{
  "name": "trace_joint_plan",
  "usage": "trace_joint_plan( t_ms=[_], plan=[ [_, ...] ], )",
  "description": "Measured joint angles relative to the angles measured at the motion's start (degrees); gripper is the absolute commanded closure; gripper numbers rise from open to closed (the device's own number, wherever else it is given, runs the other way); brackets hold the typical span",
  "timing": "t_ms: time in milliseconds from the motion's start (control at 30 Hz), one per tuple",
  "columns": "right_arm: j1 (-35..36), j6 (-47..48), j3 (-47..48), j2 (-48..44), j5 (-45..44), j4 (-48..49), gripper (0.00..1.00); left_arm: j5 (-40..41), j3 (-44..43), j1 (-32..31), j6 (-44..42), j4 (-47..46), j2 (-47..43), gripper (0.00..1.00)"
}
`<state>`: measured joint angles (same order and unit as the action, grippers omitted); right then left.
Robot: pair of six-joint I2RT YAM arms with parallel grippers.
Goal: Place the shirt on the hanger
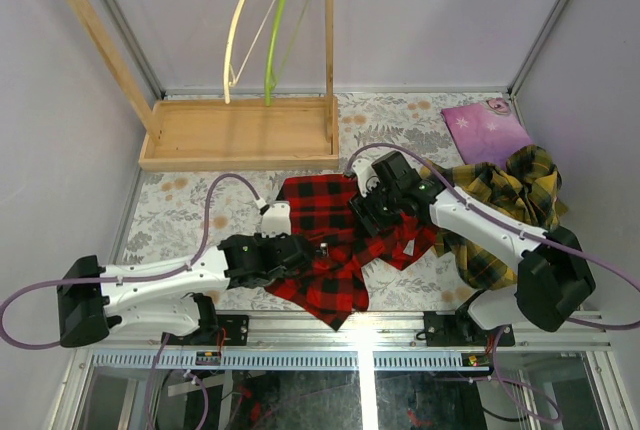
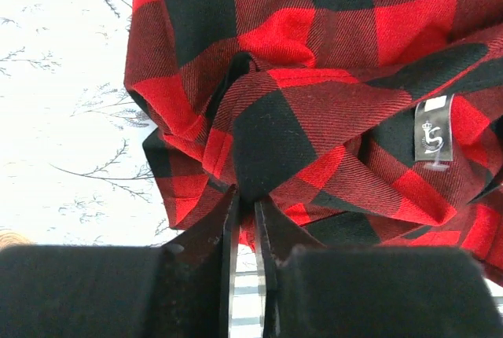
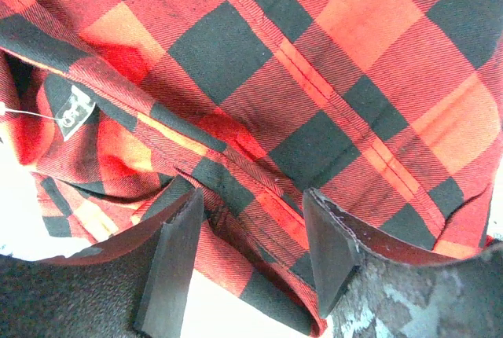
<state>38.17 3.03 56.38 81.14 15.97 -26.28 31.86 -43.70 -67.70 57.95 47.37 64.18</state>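
The red-and-black plaid shirt (image 1: 325,240) lies crumpled in the middle of the table. My left gripper (image 1: 300,250) is at its left edge. In the left wrist view the left gripper (image 2: 245,203) is shut on a fold of the shirt (image 2: 314,118), with red cloth pinched in the narrow gap. My right gripper (image 1: 375,212) sits over the shirt's upper right part. Seen from the right wrist, the right gripper (image 3: 253,224) stands open, a seamed edge of the shirt (image 3: 314,78) running between its fingers. The cream hanger (image 1: 245,20) hangs on the wooden rack (image 1: 240,135) at the back.
A lime-green hanger (image 1: 287,20) hangs beside the cream one. A yellow-and-dark plaid shirt (image 1: 510,200) is heaped at the right, under the right arm. A purple sheet (image 1: 487,128) lies at the back right. The tablecloth (image 1: 170,205) has a floral print.
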Motion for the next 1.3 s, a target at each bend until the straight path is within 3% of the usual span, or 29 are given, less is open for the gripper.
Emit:
trace_joint_plan(
  t_ms=[67,467,900,1067,1200,1300],
  plan=[
    [0.0,-0.2,0.0,-0.9,-0.6,0.0,0.37,0.1,-0.3,0.0,0.0,0.5,0.5,1.00],
    [0.0,1.7,-0.1,-2.3,3.9,-0.2,0.25,4.3,-6.5,3.2,1.0,8.6,-5.7,1.00],
    [0.0,4.5,1.7,6.3,6.4,-0.2,0.27,4.4,-4.3,6.1,4.0,10.6,-7.4,1.00],
    [0.0,2.8,1.7,6.3,8.2,0.3,0.43,4.2,-3.7,6.2,4.0,10.5,-8.1,1.00],
    [-0.1,-1.2,1.0,1.2,10.5,2.6,0.79,4.2,-3.6,6.3,4.0,10.5,-8.8,1.00],
    [-0.1,-5.9,-1.1,-4.8,12.5,6.3,0.87,4.2,-3.6,6.3,3.9,10.5,-9.1,1.00]
  ],
)
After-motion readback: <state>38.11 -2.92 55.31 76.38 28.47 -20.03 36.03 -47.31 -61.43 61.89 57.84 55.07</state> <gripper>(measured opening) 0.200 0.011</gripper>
